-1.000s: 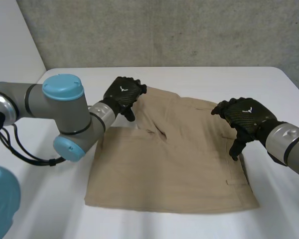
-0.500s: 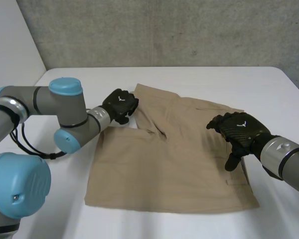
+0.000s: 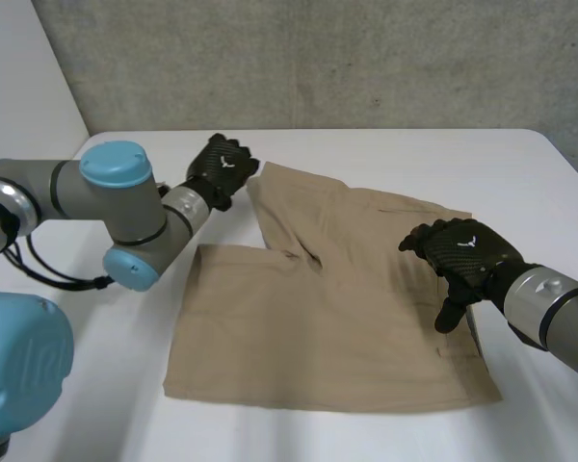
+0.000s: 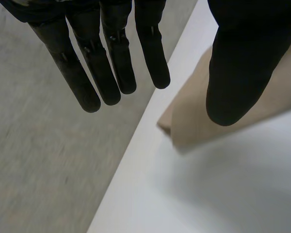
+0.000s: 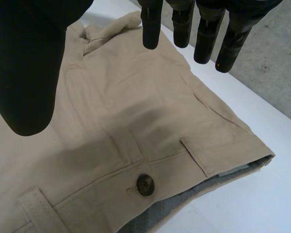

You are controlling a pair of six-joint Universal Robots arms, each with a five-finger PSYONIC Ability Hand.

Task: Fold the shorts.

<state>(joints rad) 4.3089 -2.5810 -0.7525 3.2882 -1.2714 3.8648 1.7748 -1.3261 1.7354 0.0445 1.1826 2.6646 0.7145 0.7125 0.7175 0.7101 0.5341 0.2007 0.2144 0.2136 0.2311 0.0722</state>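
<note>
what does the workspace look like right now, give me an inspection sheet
surface: white table, bare around the cloth
job's things: tan shorts spread out on the table, not yet folded; waistband end with a dark button lies toward the right arm, legs toward the left arm
clutter: nothing seen
hands: left hand open, fingers straight, holding nothing, at the far leg's corner; right hand open, fingers straight, over the waistband end, holding nothing
cables: nothing seen loose on the table
surroundings: grey concrete wall behind the table; no person seen
</note>
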